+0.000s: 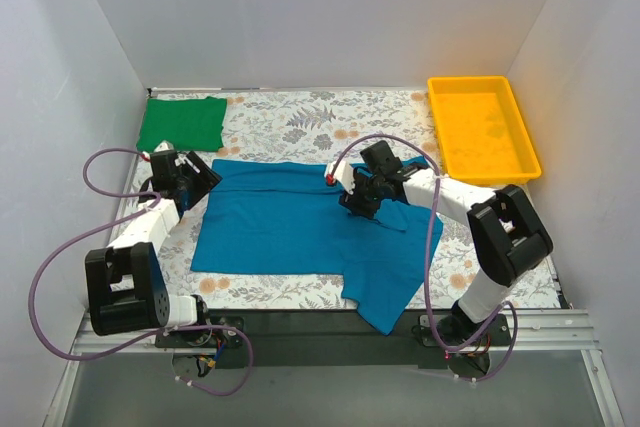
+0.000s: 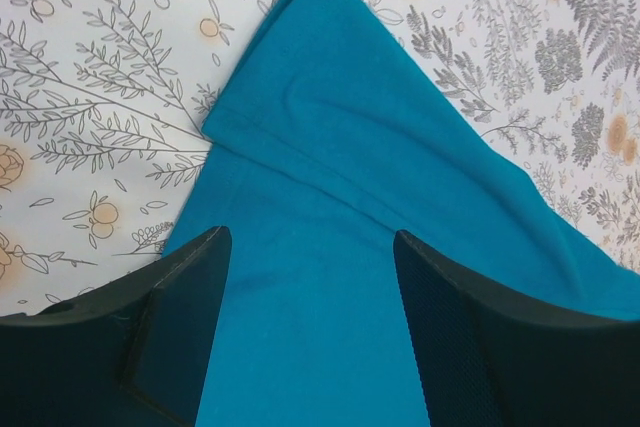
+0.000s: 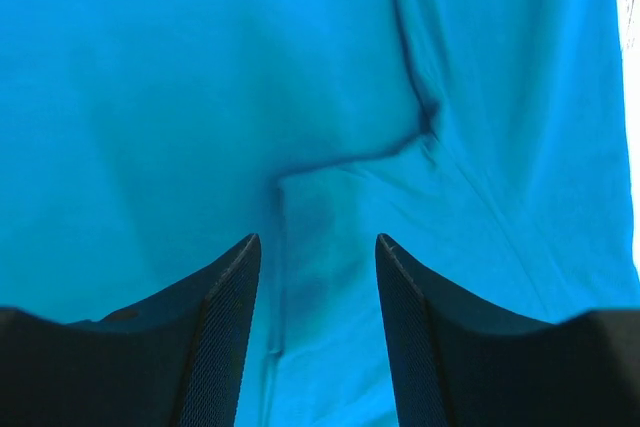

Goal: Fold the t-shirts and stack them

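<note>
We see the teal shirt spread across the middle of the table, its near right part reaching over the table's near edge. The left claw hangs over the shirt's far left corner. Its fingers stand wide apart with nothing between them, and a folded-over corner of the shirt lies just ahead of their tips. The right claw is over the right part of the same shirt. Its jaws are also parted and empty, above a folded edge with a dark crease running from it. We cannot tell whether the right claw touches the cloth.

The green shirt lies folded in a flat square in the far left corner, beyond the left claw and apart from the teal one.

The table carries a pale cover printed with grey leaves and orange flowers. A yellow tray sits in the far right corner, clear of both shirts. Plain white walls close the table in on three sides.
</note>
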Controlling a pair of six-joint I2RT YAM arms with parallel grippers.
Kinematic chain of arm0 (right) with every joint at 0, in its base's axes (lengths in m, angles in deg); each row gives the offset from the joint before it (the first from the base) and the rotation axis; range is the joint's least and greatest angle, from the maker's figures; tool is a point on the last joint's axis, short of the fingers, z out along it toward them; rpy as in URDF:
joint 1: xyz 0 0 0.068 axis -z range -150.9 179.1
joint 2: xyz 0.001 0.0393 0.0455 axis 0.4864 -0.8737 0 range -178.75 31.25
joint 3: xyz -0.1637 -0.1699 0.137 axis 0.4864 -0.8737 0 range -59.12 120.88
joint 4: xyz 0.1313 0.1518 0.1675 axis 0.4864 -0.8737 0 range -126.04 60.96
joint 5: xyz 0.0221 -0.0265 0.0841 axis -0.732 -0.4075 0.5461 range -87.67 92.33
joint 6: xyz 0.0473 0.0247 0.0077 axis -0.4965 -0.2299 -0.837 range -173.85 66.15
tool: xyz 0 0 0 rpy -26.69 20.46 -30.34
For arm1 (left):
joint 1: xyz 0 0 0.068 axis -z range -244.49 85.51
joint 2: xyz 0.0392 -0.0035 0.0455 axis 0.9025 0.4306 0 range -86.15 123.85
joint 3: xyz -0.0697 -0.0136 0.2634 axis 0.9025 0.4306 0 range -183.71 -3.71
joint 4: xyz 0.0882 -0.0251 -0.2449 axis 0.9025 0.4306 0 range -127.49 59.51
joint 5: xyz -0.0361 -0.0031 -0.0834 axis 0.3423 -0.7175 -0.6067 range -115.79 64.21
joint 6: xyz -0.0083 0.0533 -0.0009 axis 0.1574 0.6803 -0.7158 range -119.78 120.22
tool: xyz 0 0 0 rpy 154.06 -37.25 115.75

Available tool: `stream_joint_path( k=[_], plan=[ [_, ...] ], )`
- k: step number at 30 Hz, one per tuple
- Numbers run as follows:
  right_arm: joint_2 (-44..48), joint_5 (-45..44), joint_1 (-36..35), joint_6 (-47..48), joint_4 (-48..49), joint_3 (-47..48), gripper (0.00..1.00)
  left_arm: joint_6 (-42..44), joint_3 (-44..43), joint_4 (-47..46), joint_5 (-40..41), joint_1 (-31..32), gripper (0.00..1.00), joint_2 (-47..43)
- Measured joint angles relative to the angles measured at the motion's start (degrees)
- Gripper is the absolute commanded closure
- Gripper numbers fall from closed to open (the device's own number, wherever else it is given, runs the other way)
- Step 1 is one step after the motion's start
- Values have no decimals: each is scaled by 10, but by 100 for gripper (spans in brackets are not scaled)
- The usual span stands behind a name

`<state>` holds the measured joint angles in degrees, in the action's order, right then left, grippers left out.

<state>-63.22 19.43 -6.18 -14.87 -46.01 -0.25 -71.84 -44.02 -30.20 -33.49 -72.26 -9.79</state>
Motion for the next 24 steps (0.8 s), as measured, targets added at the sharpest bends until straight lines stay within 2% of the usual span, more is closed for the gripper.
stream_joint_path(
  k=[6,13,16,20,24],
  plan=[
    [-48,-54,-10,-14,5,17,46,-12,0,11,1,0,37,22],
    [-61,-65,-25,-17,6,18,49,-13,0,14,1,0,38,22],
    [-61,-64,-25,-16,6,18,47,-12,0,14,0,0,39,22],
    [-48,-40,-19,-1,-4,14,44,7,-1,13,-23,0,40,22],
    [31,22,21,15,-29,-7,44,35,-1,4,-71,0,39,9]
  ],
)
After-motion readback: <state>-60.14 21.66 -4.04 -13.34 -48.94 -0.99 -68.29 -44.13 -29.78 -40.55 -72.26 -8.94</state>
